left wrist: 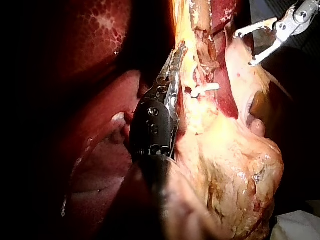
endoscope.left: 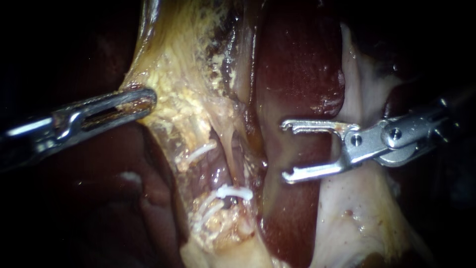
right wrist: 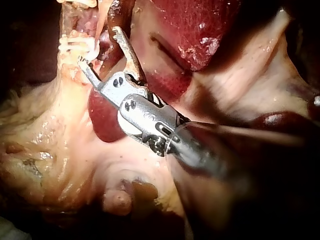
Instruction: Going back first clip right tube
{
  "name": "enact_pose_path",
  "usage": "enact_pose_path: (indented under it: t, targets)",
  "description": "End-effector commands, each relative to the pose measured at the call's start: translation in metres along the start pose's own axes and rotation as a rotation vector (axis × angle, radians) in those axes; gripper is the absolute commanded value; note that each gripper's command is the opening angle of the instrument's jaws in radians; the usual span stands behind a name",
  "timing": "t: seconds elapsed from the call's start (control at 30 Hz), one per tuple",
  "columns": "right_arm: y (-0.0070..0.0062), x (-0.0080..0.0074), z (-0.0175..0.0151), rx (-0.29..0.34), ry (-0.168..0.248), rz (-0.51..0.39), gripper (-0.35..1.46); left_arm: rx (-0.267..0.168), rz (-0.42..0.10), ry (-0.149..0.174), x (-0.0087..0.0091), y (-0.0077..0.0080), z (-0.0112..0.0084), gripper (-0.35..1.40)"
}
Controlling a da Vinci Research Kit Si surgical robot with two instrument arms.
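My right instrument (endoscope.left: 285, 150) comes in from the right with its forked jaws wide open and nothing between them. They hang over a dark red liver lobe (endoscope.left: 297, 64), right of the dissected tubes. A white clip (endoscope.left: 234, 191) lies across a tube (endoscope.left: 224, 149) in the middle; other white clips (endoscope.left: 201, 151) sit to its left and lower. My left instrument (endoscope.left: 134, 101) is shut on the edge of the yellow fatty tissue (endoscope.left: 173, 74), holding it to the left. In the right wrist view the open jaws (right wrist: 98, 45) stand just short of the clips (right wrist: 80, 45).
Pale membrane (endoscope.left: 357, 213) spreads under my right instrument. In the left wrist view the yellowish gallbladder mass (left wrist: 235, 165) lies beside my left instrument (left wrist: 176, 60), with my right instrument (left wrist: 243, 49) beyond it. Dark liver (endoscope.left: 134, 198) fills the lower left.
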Motion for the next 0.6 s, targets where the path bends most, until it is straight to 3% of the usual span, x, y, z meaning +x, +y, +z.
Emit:
enact_pose_path:
  t: [0.03,0.37,0.6]
  targets:
    - [0.0,-0.0001,0.0,0.0,0.0,0.001,0.6,0.0,0.002,-0.004,0.0003,0.0002,0.0003,-0.35]
    - [0.0,-0.0003,0.0,0.0,0.0,0.0,0.6,-0.003,0.027,0.035,0.0043,0.0023,0.0061,-0.35]
    - [0.0,-0.0003,-0.0001,0.0,0.0,0.0,0.6,0.009,0.024,0.043,0.0043,0.0011,0.0091,-0.35]
